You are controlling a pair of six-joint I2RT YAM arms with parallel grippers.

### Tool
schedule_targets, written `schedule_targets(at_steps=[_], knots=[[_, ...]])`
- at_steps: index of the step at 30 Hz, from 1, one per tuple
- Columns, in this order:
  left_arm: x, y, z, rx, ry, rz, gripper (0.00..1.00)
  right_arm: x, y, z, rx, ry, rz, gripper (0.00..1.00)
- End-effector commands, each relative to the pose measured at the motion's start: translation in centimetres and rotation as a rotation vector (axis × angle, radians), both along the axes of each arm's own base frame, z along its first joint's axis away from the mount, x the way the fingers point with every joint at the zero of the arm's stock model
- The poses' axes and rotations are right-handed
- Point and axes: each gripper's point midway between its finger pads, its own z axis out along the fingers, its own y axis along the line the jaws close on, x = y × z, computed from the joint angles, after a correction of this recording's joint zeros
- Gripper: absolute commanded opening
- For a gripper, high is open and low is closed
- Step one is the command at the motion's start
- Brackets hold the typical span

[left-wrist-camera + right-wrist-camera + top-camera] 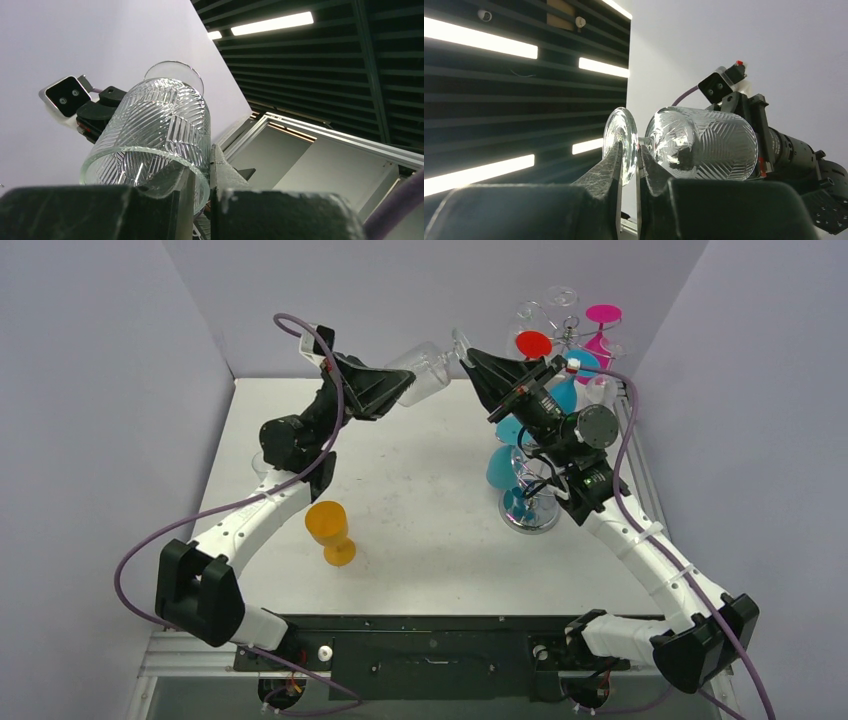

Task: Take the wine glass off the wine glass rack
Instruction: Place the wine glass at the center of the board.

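So the clear wine glass (430,365) is already off the wine glass rack (531,512). It's lying roughly sideways in mid-air over the back of the table (420,540), strung between both arms and well apart from the coloured glasses (545,345) hanging on the rack. The left gripper (408,385) is closed on the bowl end and the right gripper (465,352) is closed on the foot, which to me reads as a handover: two grips so it can't swing or drop while one side takes over. The top view gives you the layout but not much about the grips. The right wrist view shows it properly, with its fingers (609,170) pinching the flat disc of the foot (620,142) edge-on, very narrow gap, and the cut-pattern bowl (704,145) sticking out toward the other arm. The left wrist view shows its fingers (172,187) at the bowl's rim; I think they clamp the glass wall itself, one inside and one outside, but the angle's too tight to be sure. An orange glass (330,530) stands on the table, not involved.
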Motion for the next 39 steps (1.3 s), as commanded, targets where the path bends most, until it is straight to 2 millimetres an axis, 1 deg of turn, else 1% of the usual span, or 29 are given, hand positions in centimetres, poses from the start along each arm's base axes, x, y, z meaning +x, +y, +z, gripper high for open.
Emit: schedule_targets(at_steps=[1, 3, 4, 5, 6, 7, 8, 9, 10, 13, 14, 15, 17, 18, 19, 20, 21, 22, 24, 25, 26, 27, 28, 29, 32, 35, 36, 38, 39], knots=[[-2.6, 0.5, 2.4, -0.020, -0.101, -0.014, 0.00, -1.5, -1.2, 2.6, 0.034, -0.130, -0.048, 0.00], [-2.4, 0.3, 2.2, 0.009, -0.095, -0.003, 0.00, -1.5, -0.9, 2.1, -0.010, -0.128, -0.057, 0.00], [-2.0, 0.1, 2.0, 0.034, -0.088, 0.011, 0.00, -1.6, -0.8, 1.9, -0.041, -0.144, -0.066, 0.12], [-2.2, 0.2, 2.2, 0.045, -0.095, 0.018, 0.00, -1.5, -0.7, 1.6, -0.071, -0.132, -0.071, 0.20], [-1.6, 0.1, 1.9, 0.075, -0.083, 0.041, 0.00, -1.8, -0.7, 1.9, -0.110, -0.163, -0.090, 0.39], [-1.6, 0.3, 2.1, 0.092, -0.088, 0.054, 0.00, -1.3, -0.5, 0.6, -0.171, -0.121, -0.098, 0.49], [-1.2, 0.2, 1.9, 0.122, -0.082, 0.078, 0.00, -1.3, -0.7, 0.3, -0.233, -0.133, -0.134, 0.61], [-1.2, 0.5, 2.0, 0.140, -0.088, 0.093, 0.00, -0.9, -0.8, -0.7, -0.284, -0.103, -0.150, 0.65], [-0.7, 0.4, 1.9, 0.178, -0.079, 0.118, 0.00, -0.9, -1.2, -0.7, -0.320, -0.124, -0.184, 0.70], [-0.2, 1.4, 2.0, 0.258, -0.088, 0.199, 0.00, -0.1, -2.2, -2.5, -0.381, -0.094, -0.218, 0.73], [0.7, 1.5, 1.2, 0.317, -0.063, 0.234, 0.00, 0.0, -2.3, -3.1, -0.400, -0.093, -0.219, 0.74], [0.9, 2.3, 1.2, 0.352, -0.095, 0.292, 0.00, 0.3, -2.8, -3.6, -0.420, -0.080, -0.231, 0.74], [2.1, 3.7, 0.3, 0.451, -0.073, 0.381, 0.00, 0.6, -3.3, -5.0, -0.480, -0.061, -0.249, 0.75], [2.6, 4.2, -0.7, 0.511, -0.016, 0.395, 0.00, 0.8, -3.6, -5.2, -0.514, -0.076, -0.269, 0.75], [3.0, 5.4, -0.2, 0.551, -0.063, 0.471, 0.00, 0.8, -3.8, -6.0, -0.552, -0.057, -0.272, 0.75], [3.7, 5.9, -2.0, 0.624, 0.016, 0.477, 0.00, 0.8, -4.0, -6.5, -0.604, -0.065, -0.286, 0.75], [4.5, 7.3, -3.2, 0.712, 0.045, 0.538, 0.00, 0.8, -4.1, -6.6, -0.626, -0.069, -0.290, 0.75], [5.1, 7.9, -3.9, 0.756, 0.063, 0.565, 0.00, 0.6, -4.1, -7.0, -0.664, -0.082, -0.291, 0.75], [6.6, 10.4, -5.7, 0.889, 0.108, 0.665, 0.00, 0.4, -4.1, -7.6, -0.712, -0.097, -0.282, 0.75], [6.8, 11.7, -6.5, 0.970, 0.128, 0.723, 0.00, 0.3, -4.2, -7.6, -0.738, -0.114, -0.287, 0.75], [8.1, 12.8, -7.6, 1.025, 0.166, 0.774, 0.00, 0.2, -4.3, -8.2, -0.765, -0.105, -0.281, 0.75], [7.9, 13.6, -8.2, 1.095, 0.167, 0.792, 0.00, 0.1, -4.4, -8.3, -0.791, -0.121, -0.289, 0.76], [9.0, 14.7, -9.3, 1.150, 0.206, 0.840, 0.00, 0.0, -4.5, -8.9, -0.819, -0.111, -0.284, 0.76], [8.9, 15.4, -10.0, 1.210, 0.212, 0.854, 0.00, -0.2, -4.8, -8.8, -0.844, -0.131, -0.295, 0.76], [10.7, 18.0, -12.8, 1.357, 0.292, 0.940, 0.00, -0.7, -5.3, -9.7, -0.918, -0.127, -0.292, 0.76], [11.8, 19.8, -15.6, 1.486, 0.347, 0.975, 0.00, -1.1, -6.0, -9.7, -0.992, -0.148, -0.306, 0.76], [12.5, 20.5, -16.7, 1.531, 0.369, 0.991, 0.00, -1.3, -6.1, -10.2, -1.019, -0.137, -0.297, 0.76], [13.3, 21.4, -18.6, 1.596, 0.407, 0.997, 0.00, -1.5, -6.5, -10.4, -1.056, -0.145, -0.302, 0.76], [13.7, 21.6, -19.1, 1.609, 0.411, 1.005, 0.00, -1.6, -6.7, -10.3, -1.071, -0.156, -0.307, 0.76]])
